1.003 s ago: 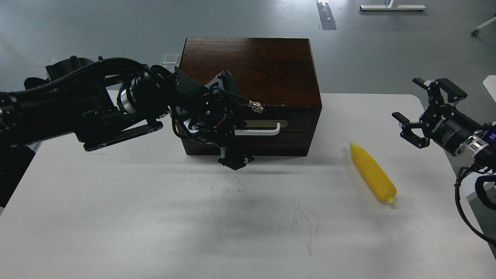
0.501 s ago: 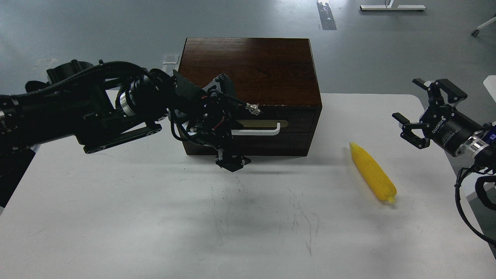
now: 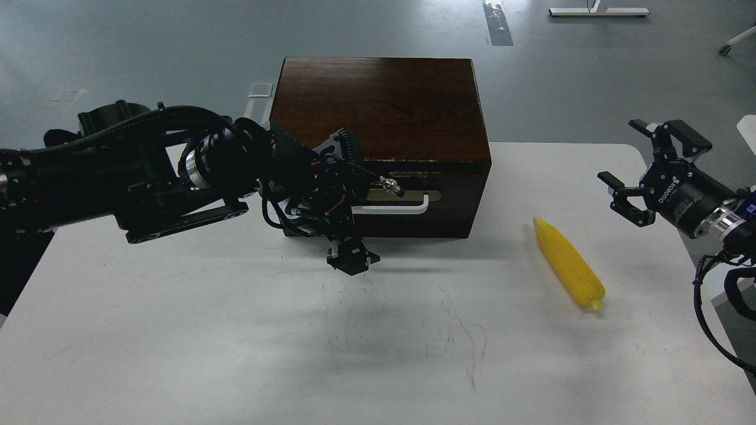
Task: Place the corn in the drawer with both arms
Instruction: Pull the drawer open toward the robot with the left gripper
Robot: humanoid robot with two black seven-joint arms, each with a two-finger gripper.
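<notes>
Brown wood fronts the drawer [image 3: 416, 203], which has just begun to slide out of the box [image 3: 378, 112]: a thin pale strip shows above its brass plate. The left jaws [image 3: 352, 260] hang low at the left end of the white bar handle [image 3: 394, 205], but they are dark and seen end-on, so I cannot tell whether they are spread or closed, nor whether they grip the bar.

Opening the drawer looks like the step in hand. To do it well, the pull should run straight toward the near bench [image 3: 236, 354] edge, level with the drawer's slide, slow enough that the light box does not drag along. The drawer needs to come far enough out to take the cob lengthwise.

Yellow corn [image 3: 568, 261] lies on the bench, below and a little to the left of the right jaws [image 3: 636, 170], apart from them. Those jaws stand wide and empty. White lettering on their body reads roughly "ROBOTIQ"; nothing else is legible.
</notes>
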